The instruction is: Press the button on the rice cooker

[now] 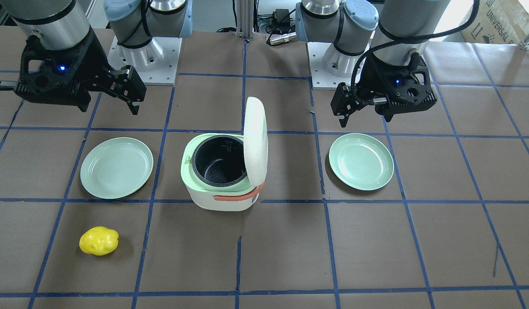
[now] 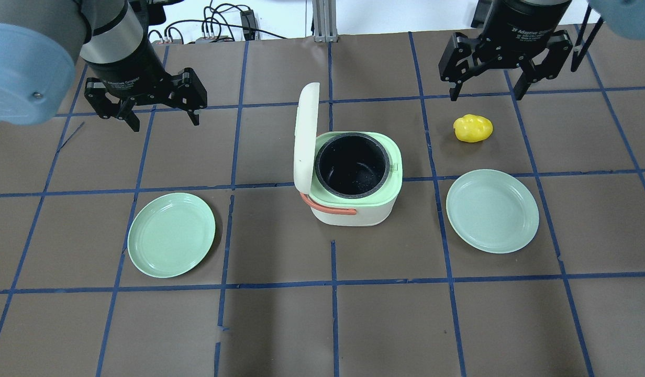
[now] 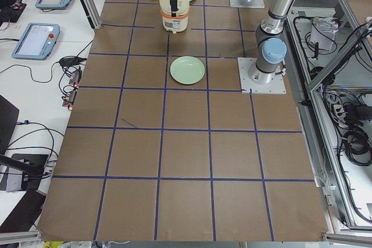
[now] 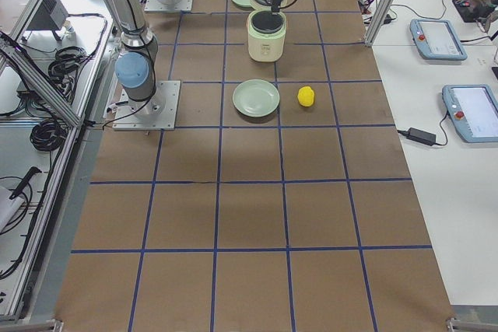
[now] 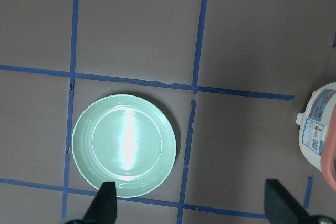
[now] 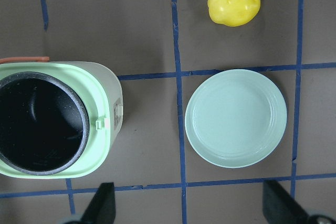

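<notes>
The rice cooker (image 2: 354, 217) stands mid-table (image 2: 333, 324) between the two arms, well apart from both; the left gripper (image 2: 164, 124) hangs off to its lid side, fingers spread and holding nothing; the right gripper (image 2: 485, 97) hangs off to its other side, likewise released. Nearest the robot lie two green plates, the left plate (image 2: 171, 234) and the right plate (image 2: 492, 210), each showing only its bare glazed face. Between them the cooker's lid (image 2: 305, 136) stands upright on the side toward the left arm; its inner pot (image 2: 352, 166) shows a dark speckled floor; a small tab (image 6: 105, 123) juts from the green rim toward the right plate. Farther out, beyond the right plate, a yellow lumpy object (image 2: 473, 128) rests on the table.
</notes>
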